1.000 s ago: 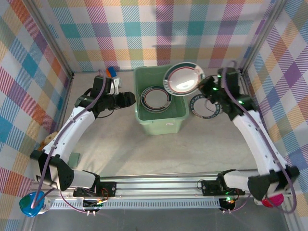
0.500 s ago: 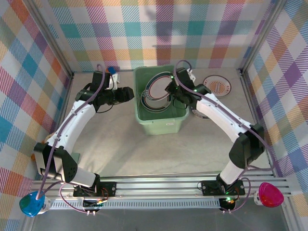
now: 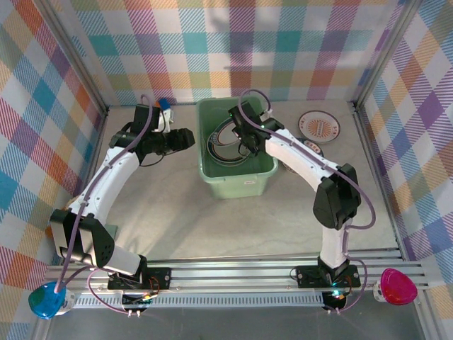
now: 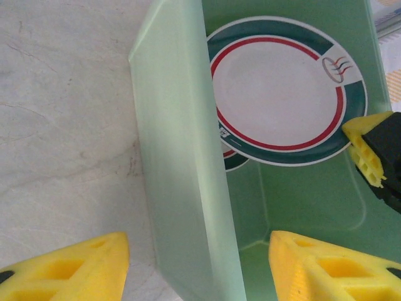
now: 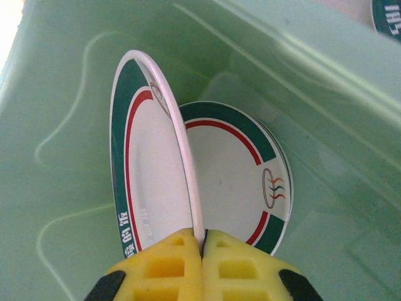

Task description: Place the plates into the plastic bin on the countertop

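Right wrist: right pincer [image 5: 203, 238] clamped on plate [image 5: 147, 182] rim.

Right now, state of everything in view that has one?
plastic bin, upright on the countertop, two plates inside.
held plate, on edge inside the bin, pinched at its rim.
lower plate, lying face up on the bin floor.
orange-patterned plate, flat on the countertop, outside the bin.
right pincer, shut on held plate.
left pincer, part open, hovering outside the bin's left wall.

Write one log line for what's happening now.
right gripper: shut on teal-rimmed plate, inside plastic bin | left gripper: part open, hovering outside its wall
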Tool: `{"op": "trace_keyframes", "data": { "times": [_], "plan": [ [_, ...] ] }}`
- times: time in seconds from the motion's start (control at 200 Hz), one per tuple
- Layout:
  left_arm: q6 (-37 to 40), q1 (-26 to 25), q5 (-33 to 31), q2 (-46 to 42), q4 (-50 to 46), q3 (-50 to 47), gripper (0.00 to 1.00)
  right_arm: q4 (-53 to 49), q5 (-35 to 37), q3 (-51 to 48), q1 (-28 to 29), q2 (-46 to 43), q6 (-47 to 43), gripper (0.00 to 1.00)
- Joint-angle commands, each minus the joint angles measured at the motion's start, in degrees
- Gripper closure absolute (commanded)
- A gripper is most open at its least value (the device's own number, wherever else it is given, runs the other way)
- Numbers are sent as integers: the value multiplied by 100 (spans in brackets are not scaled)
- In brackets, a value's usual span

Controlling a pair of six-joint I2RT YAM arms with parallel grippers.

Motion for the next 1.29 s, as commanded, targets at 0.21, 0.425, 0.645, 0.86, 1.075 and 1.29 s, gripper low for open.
{"op": "trace_keyframes", "data": {
  "times": [0.21, 0.425, 0.645, 0.86, 1.075, 1.29],
  "plan": [
    [81, 84, 348, 84, -209, 90, 39, -622, 469, 496, 271, 407, 1505, 100],
    [175, 94, 457, 67, -286, 92, 39, -759, 548, 478, 347, 655, 2329, 100],
    [366, 106, 458, 26, -445, 102, 39, -659, 504, 468, 356, 854, 2858, 100],
    [432, 128, 466, -23, -499, 60, 39, -598, 450, 323, 360, 988, 3230, 100],
    [433, 137, 468, -64, -534, 37, 39, -416, 340, 92, 356, 1137, 3472, 100],
    [406, 137, 457, -119, -561, 3, 39, -392, 208, 99, 354, 1285, 3547, 83]
  ]
}}
